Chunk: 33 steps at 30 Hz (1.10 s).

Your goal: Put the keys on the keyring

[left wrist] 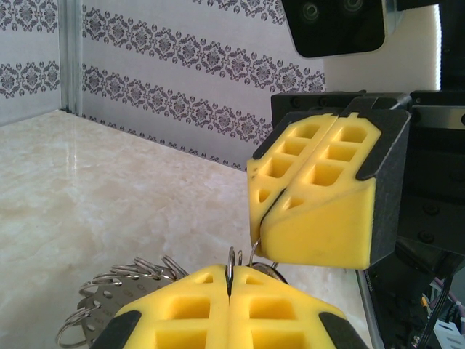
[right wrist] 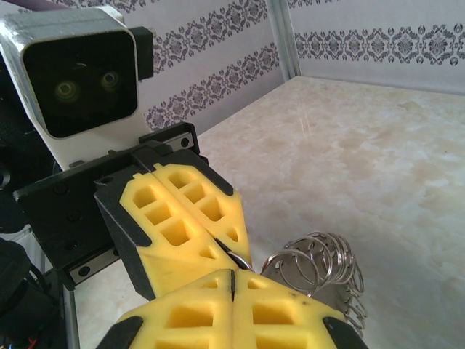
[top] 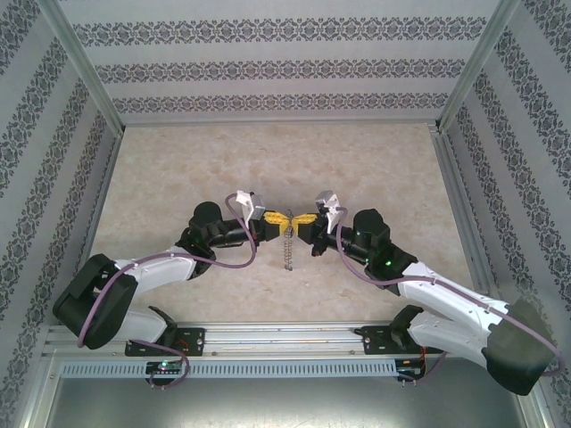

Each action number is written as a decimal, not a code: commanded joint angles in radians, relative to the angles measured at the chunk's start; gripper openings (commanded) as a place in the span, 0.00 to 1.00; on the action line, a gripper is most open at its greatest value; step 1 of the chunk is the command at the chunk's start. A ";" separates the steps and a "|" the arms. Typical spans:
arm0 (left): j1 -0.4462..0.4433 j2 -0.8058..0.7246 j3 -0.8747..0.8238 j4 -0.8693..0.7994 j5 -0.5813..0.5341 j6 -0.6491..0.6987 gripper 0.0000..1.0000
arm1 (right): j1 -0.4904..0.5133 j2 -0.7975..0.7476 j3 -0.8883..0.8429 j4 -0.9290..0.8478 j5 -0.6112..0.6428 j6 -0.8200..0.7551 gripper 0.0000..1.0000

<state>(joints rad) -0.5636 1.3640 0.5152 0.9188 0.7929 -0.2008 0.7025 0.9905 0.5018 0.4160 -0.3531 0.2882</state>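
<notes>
Keyring [top: 287, 248]: long, flat grey metal strip with holes, edges crowded with small silvery wire loops. From the top view it hangs edge-on, a narrow vertical strip just under where my two grippers meet, mid-table. In the left wrist view [left wrist: 109, 291] the fringe fans out low left of my fingers, and a perforated silver plate sits among the loops. In the right wrist view [right wrist: 312, 265] a cluster of overlapping wire rings sits just right of my fingers.

My left gripper [top: 272, 217] has its yellow foam pads pressed together, with a thin wire loop running into the seam [left wrist: 229, 280]. My right gripper [top: 308, 218] has its pads together too, and a wire loop is caught at its tip [left wrist: 261, 218]. The two sets of tips are nearly touching, facing each other.

The table [top: 375, 169] is glossy beige marble-look, with light glare. The walls [top: 268, 71] are white with bands of dark damask print on three sides. Aluminium posts [top: 85, 67] stand at the corners, and a slotted rail [top: 285, 343] runs along the near edge, carrying both arm bases.
</notes>
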 commanded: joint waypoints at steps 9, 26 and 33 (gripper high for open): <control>-0.019 -0.006 0.032 0.023 0.007 0.017 0.00 | -0.001 -0.009 0.026 0.038 0.008 -0.003 0.00; -0.021 0.001 0.036 0.028 0.009 0.014 0.00 | 0.008 0.008 0.044 0.057 0.004 -0.003 0.00; -0.022 0.003 0.036 0.028 0.011 0.015 0.00 | 0.007 0.036 0.049 0.068 0.007 -0.003 0.00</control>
<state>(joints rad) -0.5640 1.3640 0.5186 0.9188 0.7925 -0.2008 0.7029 1.0180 0.5217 0.4328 -0.3462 0.2882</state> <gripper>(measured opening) 0.053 0.065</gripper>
